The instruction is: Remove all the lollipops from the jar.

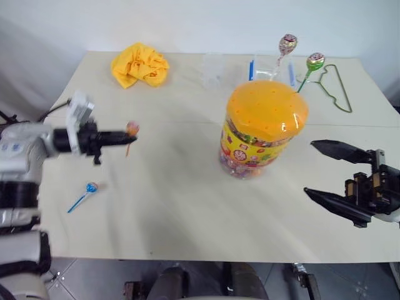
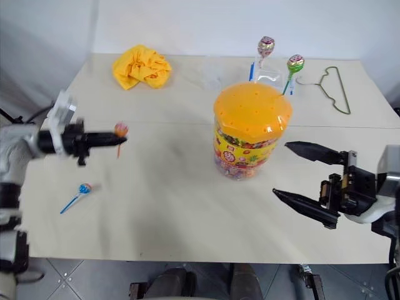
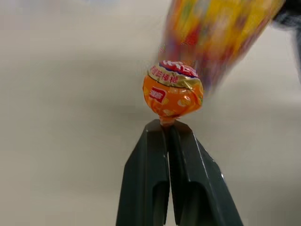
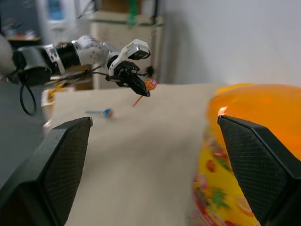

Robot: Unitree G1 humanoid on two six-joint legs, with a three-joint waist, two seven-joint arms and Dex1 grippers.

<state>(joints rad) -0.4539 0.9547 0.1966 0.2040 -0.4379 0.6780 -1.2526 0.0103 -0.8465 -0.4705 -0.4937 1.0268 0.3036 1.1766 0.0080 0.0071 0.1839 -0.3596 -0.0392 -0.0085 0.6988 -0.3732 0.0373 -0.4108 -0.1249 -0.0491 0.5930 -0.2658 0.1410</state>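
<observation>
Right pincer [image 2: 309, 175] at the near right edge of the surface [image 1: 181, 219], fingers spread wide, nothing between them, level and pointing toward the jar from its right side, not touching it. Blue lollipop [image 1: 91, 187] lies flat on the surface near the front left, stick toward the near left edge. Left pincer [image 1: 128, 139] above the left part of the surface, fingers pressed together, clamping the orange lollipop [image 3: 173, 90] by its stick just under the head; head sticks out past the fingertips, stick hangs below, lollipop is off the surface. Jar [image 1: 262, 128] stands upright right of centre, domed orange lid with holes on top, yellow label, sweets visible inside. Two lollipops poke up out of the lid at its far side: a pale one [image 1: 287, 44] and a green one [image 1: 315, 61], both on tilted sticks. Behind the jar, a clear container with blue clips [image 1: 250, 70], partly hidden. Far right, thin green wire hanger [image 1: 337, 87] lying flat. Far left, crumpled yellow cloth [image 1: 140, 64].
</observation>
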